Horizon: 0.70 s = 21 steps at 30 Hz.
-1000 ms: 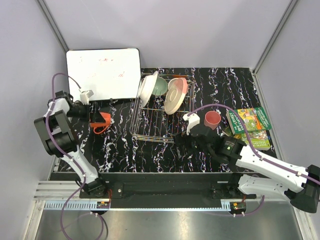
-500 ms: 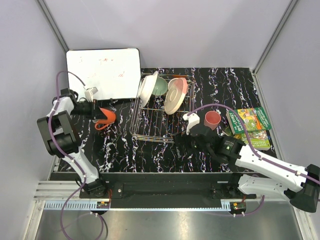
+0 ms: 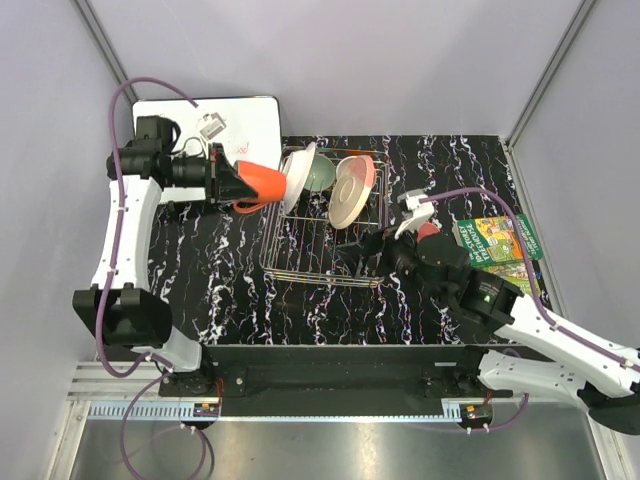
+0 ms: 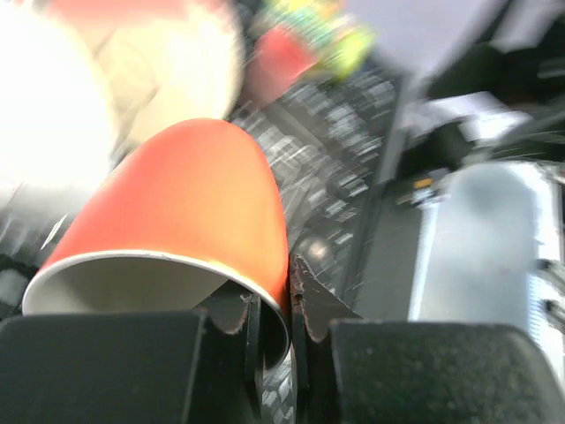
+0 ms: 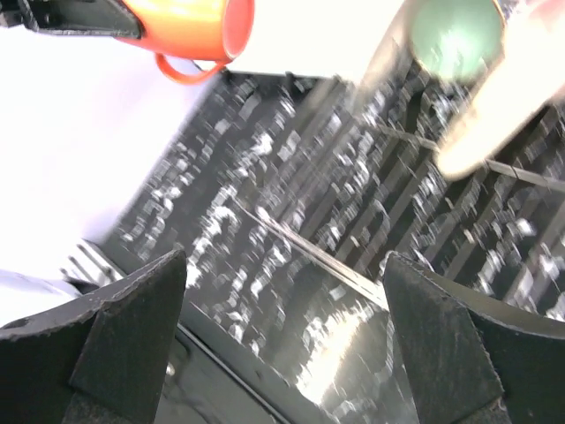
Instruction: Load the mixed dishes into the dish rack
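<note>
My left gripper (image 3: 237, 182) is shut on the rim of the orange mug (image 3: 260, 183), one finger inside and one outside. It holds the mug on its side in the air, just left of the dish rack (image 3: 300, 262). The left wrist view shows the same pinch on the mug (image 4: 190, 199) by the gripper (image 4: 290, 276). A white plate (image 3: 296, 177), a mint green bowl (image 3: 321, 176) and a pink-and-cream plate (image 3: 350, 193) stand in the rack's back half. My right gripper (image 3: 366, 250) hangs open and empty over the rack's right front. The small pink cup (image 3: 429, 231) is mostly hidden behind the right wrist.
A whiteboard (image 3: 190, 135) lies at the back left, under and behind the left arm. Green books (image 3: 497, 243) lie at the right edge of the black marbled table (image 3: 230, 290). In the right wrist view the mug (image 5: 190, 22) and green bowl (image 5: 457, 22) show beyond the rack's wires (image 5: 305, 247).
The left gripper shut on the orange mug on the table, then lifted it up and right to the rack's back left corner. The right arm swung toward the rack's right side.
</note>
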### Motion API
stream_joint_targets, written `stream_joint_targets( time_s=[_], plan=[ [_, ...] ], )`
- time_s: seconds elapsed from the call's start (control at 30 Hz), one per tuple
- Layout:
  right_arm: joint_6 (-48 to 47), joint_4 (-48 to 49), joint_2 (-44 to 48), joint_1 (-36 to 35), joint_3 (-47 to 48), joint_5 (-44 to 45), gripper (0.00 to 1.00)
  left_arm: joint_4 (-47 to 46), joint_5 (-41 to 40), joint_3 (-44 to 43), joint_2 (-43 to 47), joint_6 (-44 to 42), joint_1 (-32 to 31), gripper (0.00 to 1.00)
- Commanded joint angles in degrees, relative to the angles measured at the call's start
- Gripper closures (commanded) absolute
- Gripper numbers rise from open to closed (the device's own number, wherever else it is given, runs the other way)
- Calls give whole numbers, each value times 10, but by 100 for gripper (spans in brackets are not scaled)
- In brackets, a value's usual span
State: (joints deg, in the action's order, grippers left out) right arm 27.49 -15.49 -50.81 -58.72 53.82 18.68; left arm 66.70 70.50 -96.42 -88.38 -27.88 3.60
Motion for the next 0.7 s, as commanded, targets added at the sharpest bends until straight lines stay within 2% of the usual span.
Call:
stream_joint_targets(
  time_s=[0.0,0.07,0.17,0.2,0.3,0.4,0.67],
  plan=[
    [-31,73,-47,-3,68,-34,0,7,205,-95,-5,69,-24,100],
    [-30,84,-55,2,75,-61,0,6,259,-128,-21,90,-33,100],
    [-9,149,-40,13,38,-87,0,6,260,-133,-24,98,-62,100],
    [-4,206,-33,16,24,-90,0,5,260,-128,-25,99,-78,100],
    [21,293,-9,33,-43,-109,0,4,261,-108,-26,99,-109,100],
    [40,338,-11,55,-63,-142,0,0,260,-92,-30,101,-135,100],
    [65,424,-83,101,-74,-217,0,-9,261,-84,-18,118,-154,100]
  ],
)
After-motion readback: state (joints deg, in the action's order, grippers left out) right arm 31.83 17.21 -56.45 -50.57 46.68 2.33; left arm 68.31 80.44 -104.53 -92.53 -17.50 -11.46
